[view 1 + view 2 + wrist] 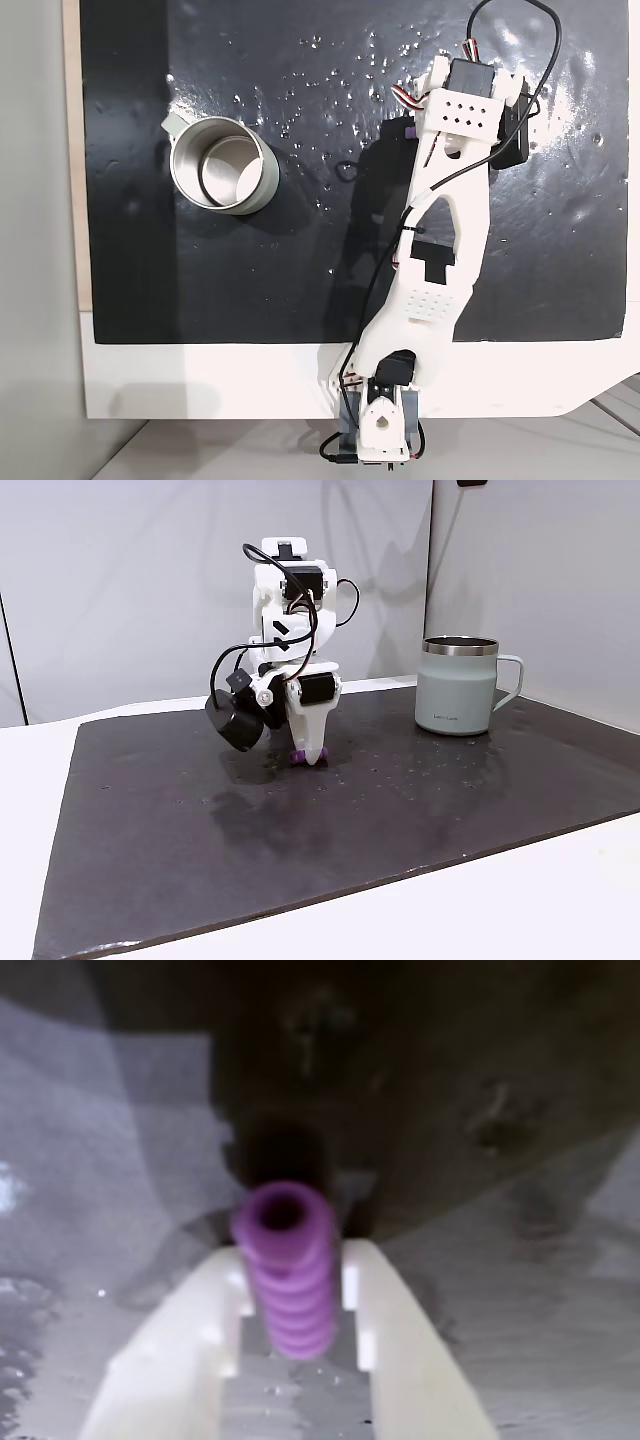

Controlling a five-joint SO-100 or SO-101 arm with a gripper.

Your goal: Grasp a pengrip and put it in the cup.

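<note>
The light-purple ribbed pengrip (290,1280) lies on the black mat between my two white fingers (190,1350), which stand close on both its sides, not yet pressing it, in the wrist view. In a fixed view my gripper (312,758) points straight down with its tips on the mat, and the pengrip (298,757) peeks out at the tips. From above, a sliver of the pengrip (408,128) shows beside the arm's head. The metal cup (262,188) stands upright at the mat's left, its handle tab at the upper left. In the side-on fixed view the cup (458,695) stands well to the right of the gripper.
The black mat (200,290) covers most of a white board (200,380). The arm's base (380,430) sits at the board's near edge. Bare mat (380,750) lies between gripper and cup. A grey wall (120,590) stands behind.
</note>
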